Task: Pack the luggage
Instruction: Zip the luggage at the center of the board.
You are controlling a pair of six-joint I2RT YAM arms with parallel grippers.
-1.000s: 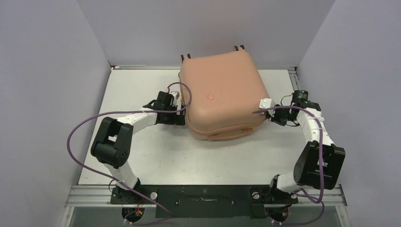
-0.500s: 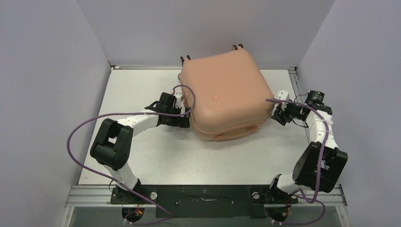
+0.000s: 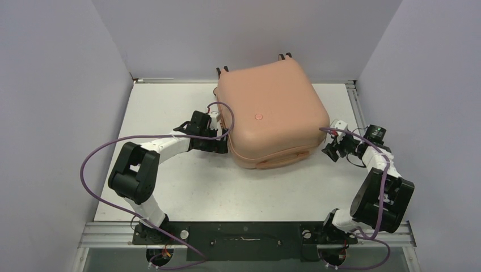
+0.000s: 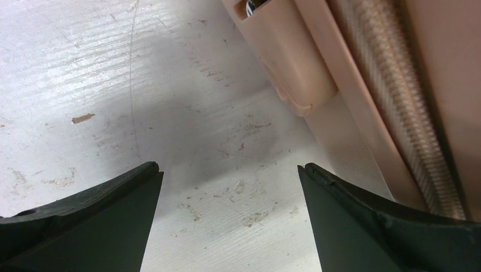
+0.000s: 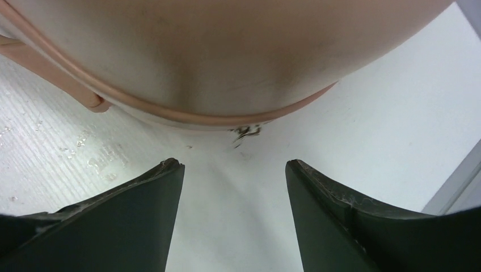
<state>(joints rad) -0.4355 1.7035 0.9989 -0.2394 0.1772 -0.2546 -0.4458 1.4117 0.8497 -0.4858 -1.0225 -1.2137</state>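
On the far half of the white table (image 3: 170, 107), somewhat right of centre, the luggage (image 3: 271, 116) lay flat and closed, its peach-pink shell facing up with the small red logo (image 3: 258, 117) near the middle of the lid. Its black wheels (image 3: 286, 56) stuck out at the far edge, close to the back wall. A moulded handle (image 3: 283, 157) ran along the near side.

At the case's near-left corner, the left gripper (image 3: 223, 141) sat low over the table with its jaws spread wide and nothing between them. In the left wrist view the right-hand finger (image 4: 385, 226) was just beside the shell's lower edge, under the zipper (image 4: 397, 96), though whether it touched could not be told. The scuffed tabletop filled the gap between the fingers.

Off the near-right corner, the right gripper (image 3: 330, 151) pointed toward the case with its jaws parted and holding nothing. The right wrist view showed bare table between the fingertips and the rounded corner of the shell a little way ahead of them, not touching. Purple cables (image 3: 93, 156) looped from both arms.
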